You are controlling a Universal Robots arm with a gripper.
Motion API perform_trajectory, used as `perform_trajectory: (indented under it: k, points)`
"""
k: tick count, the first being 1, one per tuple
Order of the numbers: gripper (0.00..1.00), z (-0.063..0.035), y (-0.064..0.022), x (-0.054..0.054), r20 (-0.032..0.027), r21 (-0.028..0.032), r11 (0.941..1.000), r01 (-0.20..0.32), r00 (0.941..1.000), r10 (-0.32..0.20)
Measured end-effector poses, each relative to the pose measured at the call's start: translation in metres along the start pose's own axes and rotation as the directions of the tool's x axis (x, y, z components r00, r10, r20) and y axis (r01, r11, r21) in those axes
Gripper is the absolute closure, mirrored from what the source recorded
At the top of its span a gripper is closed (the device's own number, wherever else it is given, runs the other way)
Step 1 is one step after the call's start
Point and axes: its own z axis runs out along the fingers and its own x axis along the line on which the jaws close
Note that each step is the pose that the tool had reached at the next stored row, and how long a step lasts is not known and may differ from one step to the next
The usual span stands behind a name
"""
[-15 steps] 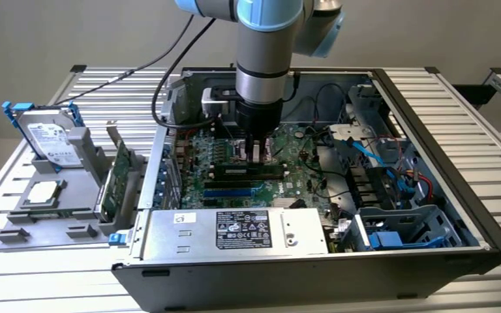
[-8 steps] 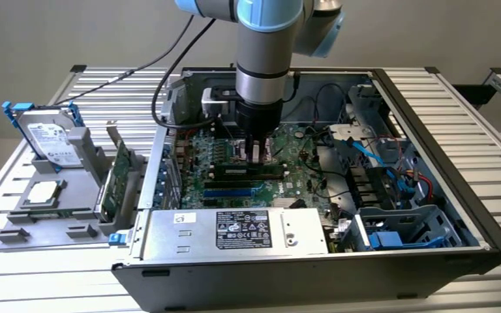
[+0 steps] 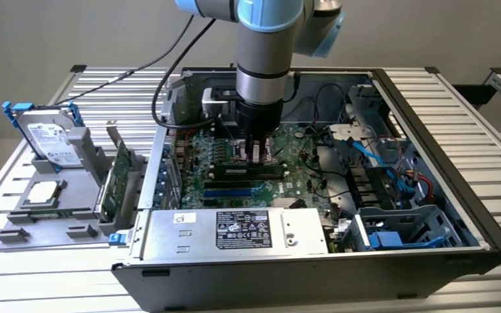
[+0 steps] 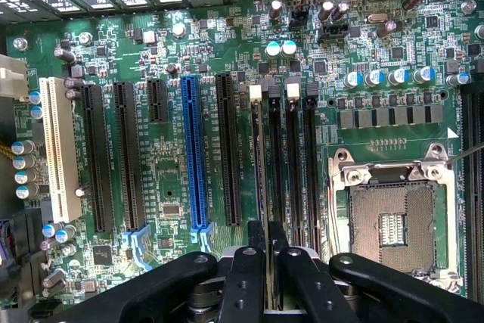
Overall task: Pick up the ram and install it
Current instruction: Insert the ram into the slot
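In the exterior view my gripper (image 3: 255, 156) reaches straight down into the open computer case (image 3: 459, 189), over the memory slots in the middle of the motherboard (image 3: 299, 160). The ram (image 3: 248, 171) lies as a long dark stick right under the fingers, in line with the slots. From the wrist camera the ram (image 4: 264, 236) appears edge-on as a thin strip, pinched between the two black fingers (image 4: 243, 277). It runs along one of the black memory slots (image 4: 310, 164), whose white end clips (image 4: 255, 94) show at the far end. The gripper (image 4: 268, 262) is shut on the ram.
An empty CPU socket (image 4: 393, 225) sits beside the memory slots, with a blue slot (image 4: 193, 156) and black expansion slots on the other side. Outside the case, on the exterior view's left, a grey holder (image 3: 55, 215) carries a hard drive (image 3: 49, 138) and a green card (image 3: 115, 179). The power supply (image 3: 233, 229) fills the left and middle of the case's front.
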Motion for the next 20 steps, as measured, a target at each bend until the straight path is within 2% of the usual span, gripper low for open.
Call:
perform_trajectory:
  k: [16, 17, 18, 20]
  points:
    - [0.84, 0.002, 0.0, -0.0001, -0.0001, 0.0004, 1.0, -0.001, 1.0, 0.001]
    - [0.78, 0.002, -0.0001, -0.0001, -0.0001, 0.0004, 1.0, 0.0, 1.0, 0.0]
    - [0.78, 0.0021, -0.0001, -0.0001, 0.0, 0.0004, 1.0, 0.0, 1.0, 0.0]
    - [0.66, 0.0021, -0.0001, -0.0001, 0.0, 0.0004, 1.0, 0.0, 1.0, 0.0]
